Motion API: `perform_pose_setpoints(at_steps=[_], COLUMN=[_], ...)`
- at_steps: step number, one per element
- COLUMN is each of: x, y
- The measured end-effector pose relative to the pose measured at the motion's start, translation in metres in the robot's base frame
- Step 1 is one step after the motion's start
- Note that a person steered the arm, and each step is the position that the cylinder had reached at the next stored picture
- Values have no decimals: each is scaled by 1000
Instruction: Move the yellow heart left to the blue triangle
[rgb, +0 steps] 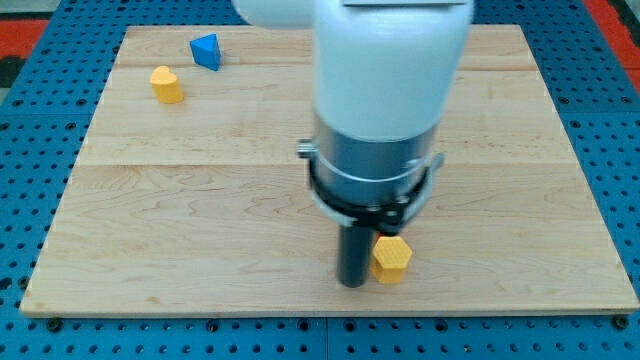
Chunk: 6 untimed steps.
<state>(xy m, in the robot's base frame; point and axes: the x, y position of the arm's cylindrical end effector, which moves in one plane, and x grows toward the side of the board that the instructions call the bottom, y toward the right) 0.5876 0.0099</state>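
Note:
A yellow heart lies near the board's top left corner. A blue triangle lies just up and to the right of it, a short gap apart. My tip rests on the board near the bottom centre, far to the lower right of both. A second yellow block, hexagon-like, sits right beside my tip on its right, touching or nearly touching it.
The wooden board lies on a blue pegboard surface. My arm's large white and grey body hides the board's top centre.

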Motion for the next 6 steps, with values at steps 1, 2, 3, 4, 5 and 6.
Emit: perform_pose_setpoints(at_steps=[1,2,3,4,5,6], x=[-35,-111,-183,-248,-275,-286], y=[-72,-147,-222,-230,-223,-216])
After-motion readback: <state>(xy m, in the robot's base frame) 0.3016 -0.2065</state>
